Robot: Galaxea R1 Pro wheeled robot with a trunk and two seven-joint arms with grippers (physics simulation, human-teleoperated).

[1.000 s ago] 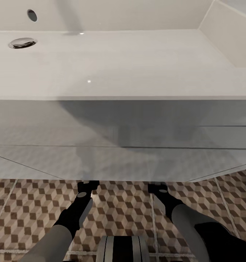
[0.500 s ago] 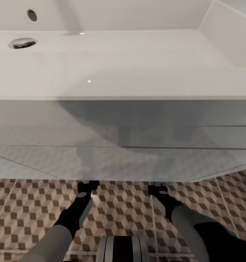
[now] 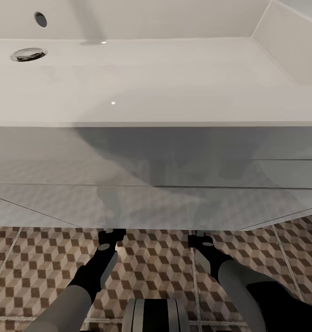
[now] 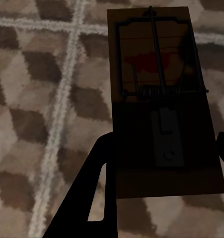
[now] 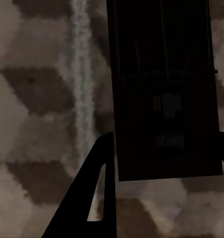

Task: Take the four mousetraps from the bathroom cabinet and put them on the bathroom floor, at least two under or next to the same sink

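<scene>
In the left wrist view a brown wooden mousetrap (image 4: 161,64) with a dark metal bar and a red patch sits between the fingers of my left gripper (image 4: 164,144), which is shut on its sides just above the cube-pattern bathroom floor (image 4: 37,99). The right wrist view has a second mousetrap (image 5: 164,59), dark in shadow, and my right gripper (image 5: 166,144) is shut on it over the same tiles. From the head, both forearms reach under the white vanity (image 3: 128,203) below the sink (image 3: 151,83), so their fingers are hidden there. The cabinet is in view.
The vanity's front overhangs both wrists closely. The sink's chrome drain (image 3: 28,54) sits at the far left of the basin. Patterned floor (image 3: 151,263) stretches left and right of my arms, and my own base (image 3: 156,316) is at the bottom edge.
</scene>
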